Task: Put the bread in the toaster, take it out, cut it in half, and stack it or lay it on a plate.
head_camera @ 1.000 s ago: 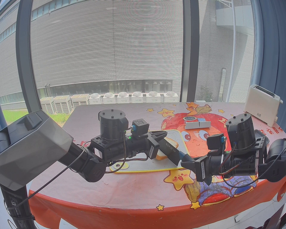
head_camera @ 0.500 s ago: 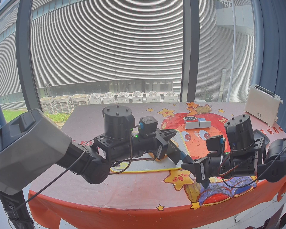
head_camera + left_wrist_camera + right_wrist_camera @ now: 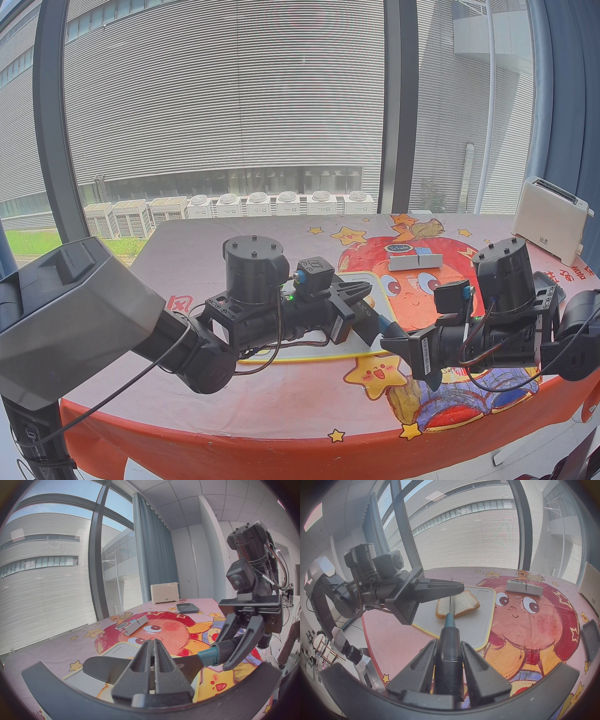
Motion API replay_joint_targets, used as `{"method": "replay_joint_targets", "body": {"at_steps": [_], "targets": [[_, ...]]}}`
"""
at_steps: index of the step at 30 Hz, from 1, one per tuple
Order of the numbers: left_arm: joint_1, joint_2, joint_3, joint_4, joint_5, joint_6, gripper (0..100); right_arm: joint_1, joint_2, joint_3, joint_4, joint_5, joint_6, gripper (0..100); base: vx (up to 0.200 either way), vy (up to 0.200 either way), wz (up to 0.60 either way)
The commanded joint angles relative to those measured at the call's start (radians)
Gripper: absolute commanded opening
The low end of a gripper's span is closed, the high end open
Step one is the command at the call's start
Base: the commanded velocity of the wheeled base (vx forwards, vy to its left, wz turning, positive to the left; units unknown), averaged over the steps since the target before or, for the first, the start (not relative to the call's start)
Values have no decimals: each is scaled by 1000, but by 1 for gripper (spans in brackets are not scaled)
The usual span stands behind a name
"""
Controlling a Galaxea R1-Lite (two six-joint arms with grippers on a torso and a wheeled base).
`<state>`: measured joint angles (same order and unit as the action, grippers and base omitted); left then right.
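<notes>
- On a rectangular table under a pink cartoon-printed cloth (image 3: pixel 281 387), a white rectangular cutting board with a yellow rim (image 3: pixel 475 627) carries a pale slice of bread with a tan crust (image 3: pixel 462 603).
- The right gripper (image 3: pixel 449 644) is clamped on a black-handled knife with a teal collar (image 3: pixel 448 633); its blade crosses the slice's middle.
- The left gripper (image 3: pixel 459 587) hangs just above the bread, fingers pressed together.
- A cream boxy toaster (image 3: pixel 550 225) stands at the table's far right, with a dark grey square plate (image 3: pixel 187 607) near it.
</notes>
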<state>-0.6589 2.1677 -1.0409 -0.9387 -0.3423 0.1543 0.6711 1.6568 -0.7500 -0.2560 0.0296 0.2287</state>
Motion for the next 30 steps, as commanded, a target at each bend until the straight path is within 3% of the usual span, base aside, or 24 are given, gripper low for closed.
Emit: {"method": "replay_joint_targets", "body": {"at_steps": [1, 12, 30], "targets": [[7, 26, 1, 14, 5, 1, 0, 1, -15, -6, 0, 1, 0, 0, 0, 0, 0], [18, 24, -1, 12, 6, -1, 0, -4, -43, 4, -97, 0, 8, 0, 0, 0, 0], [22, 14, -1, 12, 6, 1, 0, -15, -28, 24, -97, 0, -3, 0, 0, 0, 0]]}}
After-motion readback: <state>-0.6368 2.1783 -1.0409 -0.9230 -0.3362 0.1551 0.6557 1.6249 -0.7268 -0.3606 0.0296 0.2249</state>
